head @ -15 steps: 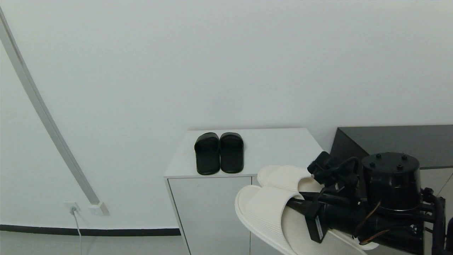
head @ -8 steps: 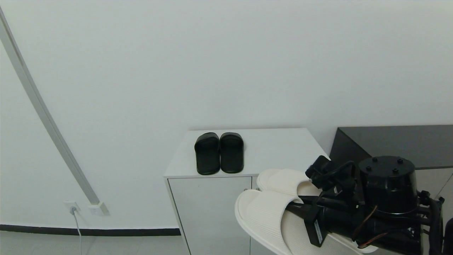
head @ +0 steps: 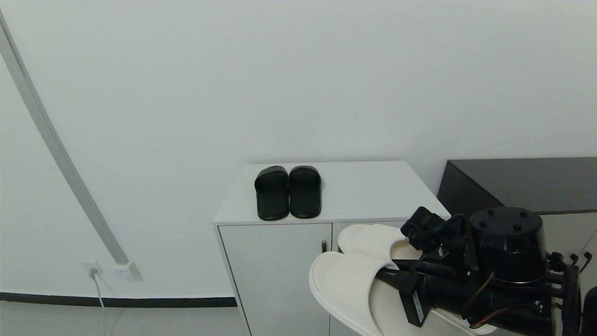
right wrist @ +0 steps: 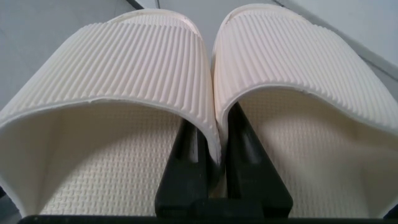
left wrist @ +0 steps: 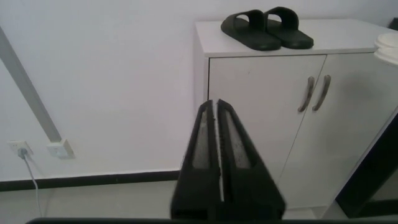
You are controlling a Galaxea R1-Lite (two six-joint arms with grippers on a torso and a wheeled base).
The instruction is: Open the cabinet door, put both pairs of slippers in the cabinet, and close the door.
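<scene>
Cabinet door (head: pixel 275 275) sitting shut, apparently; black slippers (head: pixel 288 192) lying on top; white slippers (head: pixel 354 280) hanging pinched in right gripper (right wrist: pixel 216 142); left gripper (left wrist: pixel 216 124) hovering closed, empty; opening, stowing, closing all pending.

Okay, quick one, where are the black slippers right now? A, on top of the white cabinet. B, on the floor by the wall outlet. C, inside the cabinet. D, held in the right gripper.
A: the black slippers sit side by side on the top of the white cabinet, whose doors are shut, while the right gripper holds the white slippers.
</scene>
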